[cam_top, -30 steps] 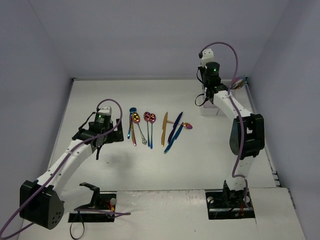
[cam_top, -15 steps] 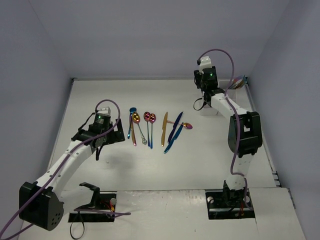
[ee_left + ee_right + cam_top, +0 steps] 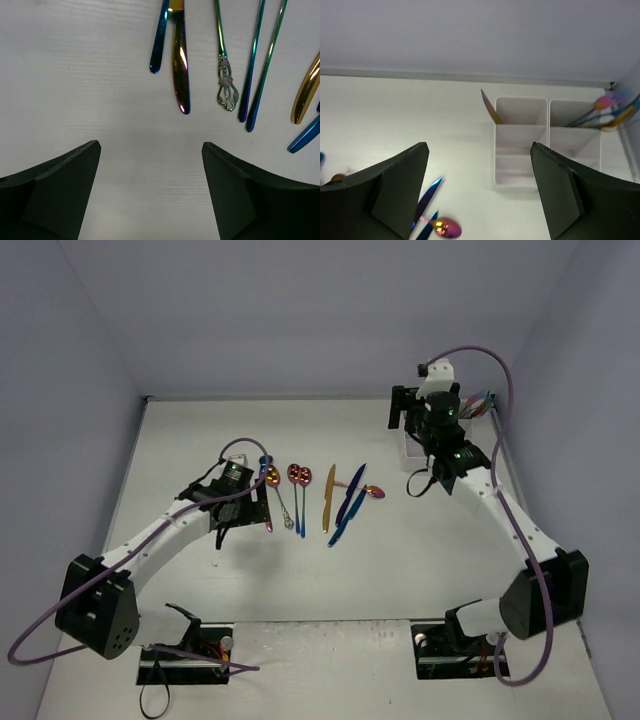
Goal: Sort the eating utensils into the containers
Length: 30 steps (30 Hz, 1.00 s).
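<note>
Left pincer [image 3: 150, 150], open and empty, now nears the utensils [image 3: 180, 75] for a pick; right pincer [image 3: 479, 148], likewise, leaves the tray [image 3: 520, 136].

light: bright, even | shadows: soft | focus: sharp, utensil glints

White table [image 3: 400, 560], plain walls [image 3: 300, 320], perhaps pale lavender.

You have white, faintly grained tabletop [image 3: 150, 175] showing between the left jaws and plain grey wall [image 3: 470, 35] beyond the right jaws.
</note>
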Each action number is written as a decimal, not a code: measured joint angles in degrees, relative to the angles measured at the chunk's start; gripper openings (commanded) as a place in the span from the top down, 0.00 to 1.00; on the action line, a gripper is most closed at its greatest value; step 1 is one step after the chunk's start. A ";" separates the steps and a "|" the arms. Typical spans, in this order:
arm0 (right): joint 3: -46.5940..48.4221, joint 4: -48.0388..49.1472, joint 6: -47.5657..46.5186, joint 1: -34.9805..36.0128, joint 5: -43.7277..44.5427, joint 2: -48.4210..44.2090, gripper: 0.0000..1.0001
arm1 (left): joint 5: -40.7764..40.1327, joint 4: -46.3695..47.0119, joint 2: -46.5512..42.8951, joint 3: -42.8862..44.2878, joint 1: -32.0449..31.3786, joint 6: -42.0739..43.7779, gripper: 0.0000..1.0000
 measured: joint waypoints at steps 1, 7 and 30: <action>-1.64 -0.54 1.49 0.17 -0.21 -2.34 0.19 | -0.55 0.07 1.70 1.28 -0.93 -0.17 0.24; -10.47 -5.53 8.66 0.15 -1.65 -12.26 0.19 | -2.56 0.54 12.11 7.84 -4.16 -1.16 0.41; -18.95 -16.63 13.50 0.15 -3.23 -27.02 0.18 | -3.03 -0.15 33.26 20.21 -1.53 -2.38 0.61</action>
